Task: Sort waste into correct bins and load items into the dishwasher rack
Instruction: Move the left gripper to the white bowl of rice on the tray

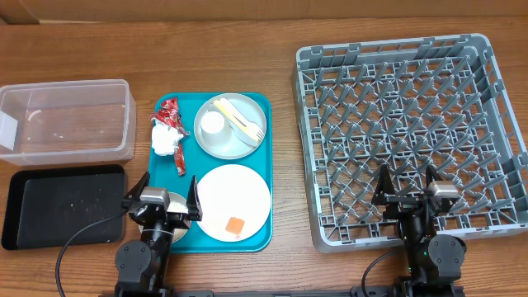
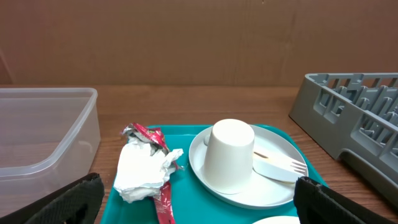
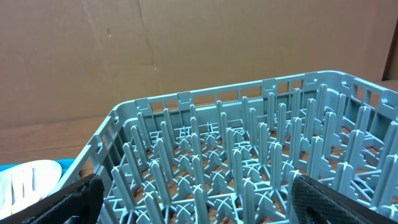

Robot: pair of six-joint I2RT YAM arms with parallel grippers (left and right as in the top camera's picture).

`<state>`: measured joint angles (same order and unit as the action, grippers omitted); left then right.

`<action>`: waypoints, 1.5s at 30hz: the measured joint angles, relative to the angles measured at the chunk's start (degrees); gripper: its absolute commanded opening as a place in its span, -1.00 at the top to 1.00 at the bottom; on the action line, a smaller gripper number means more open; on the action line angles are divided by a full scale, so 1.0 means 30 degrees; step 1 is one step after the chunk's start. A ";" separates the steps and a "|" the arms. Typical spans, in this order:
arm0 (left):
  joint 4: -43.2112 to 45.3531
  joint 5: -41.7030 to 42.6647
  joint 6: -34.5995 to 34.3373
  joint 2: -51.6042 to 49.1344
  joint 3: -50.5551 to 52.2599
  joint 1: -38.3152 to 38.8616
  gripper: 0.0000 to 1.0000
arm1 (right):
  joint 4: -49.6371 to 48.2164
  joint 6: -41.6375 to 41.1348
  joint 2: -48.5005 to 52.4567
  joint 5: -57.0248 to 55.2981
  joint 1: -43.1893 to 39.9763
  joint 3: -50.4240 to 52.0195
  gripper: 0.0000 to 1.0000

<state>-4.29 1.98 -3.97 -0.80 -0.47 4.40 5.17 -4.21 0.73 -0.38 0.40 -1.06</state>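
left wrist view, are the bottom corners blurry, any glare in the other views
Left wrist: yes, the dark left gripper fingers are blurred, the small white cup sharp. Right wrist: right gripper fingers equally soft, the large grey plastic rack sharp. Overhead: even light, no harsh glare.

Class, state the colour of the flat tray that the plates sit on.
Teal; the flat rectangular plastic tray shows best in the overhead view.

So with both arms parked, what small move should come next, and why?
Probably ease the left pincer forward over the crumpled white napkin. Its jaws are open and empty, the napkin lies straight ahead beside the red wrapper, and the clear tub is close on the left. The right pincer faces only the rack.
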 measured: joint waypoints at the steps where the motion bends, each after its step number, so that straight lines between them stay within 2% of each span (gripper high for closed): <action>1: 0.0000 0.0000 0.0000 0.0000 0.0000 0.0000 -1.00 | -0.0007 -0.0007 0.0000 -0.0007 0.0000 0.0000 -1.00; 10: 0.0517 0.0226 -0.0036 -0.0007 0.0000 0.0000 -1.00 | -0.0007 -0.0007 0.0000 -0.0007 0.0000 0.0000 -1.00; 21: 0.1974 0.8874 -0.7468 -0.0029 0.0007 -0.0015 -1.00 | -0.0007 -0.0007 0.0000 -0.0007 0.0000 0.0000 -1.00; 26: 0.4510 1.1817 -0.8655 -0.0029 0.0000 -0.0015 -1.00 | -0.0007 0.0000 0.0000 -0.0007 0.0000 0.0000 -1.00; 32: 0.4364 1.4039 -0.9114 -0.0029 -0.0379 -0.0015 -1.00 | 0.0000 -0.0007 0.0000 -0.0015 0.0000 0.0000 -1.00; 36: 0.2535 1.4520 -0.8961 -0.0044 -0.2120 -0.0015 -1.00 | -0.0007 0.0000 0.0000 -0.0007 0.0000 0.0000 -1.00; 39: -0.1370 1.4156 -0.7635 -0.0051 -0.4554 -0.0015 -1.00 | -0.0007 -0.0007 0.0000 -0.0007 0.0000 0.0000 -1.00; 41: -0.4379 1.3202 -0.6783 -0.0044 -0.6353 -0.0007 -1.00 | 0.0000 -0.0015 0.0000 -0.0015 0.0000 0.0000 -1.00; 45: -1.0200 0.9537 -0.4750 -0.0248 -1.0120 0.0000 -1.00 | -0.0007 0.0000 0.0000 -0.0015 0.0000 0.0000 -1.00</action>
<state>-34.89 30.59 -18.22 -1.54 -30.83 4.40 5.15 -4.21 0.73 -0.43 0.40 -1.06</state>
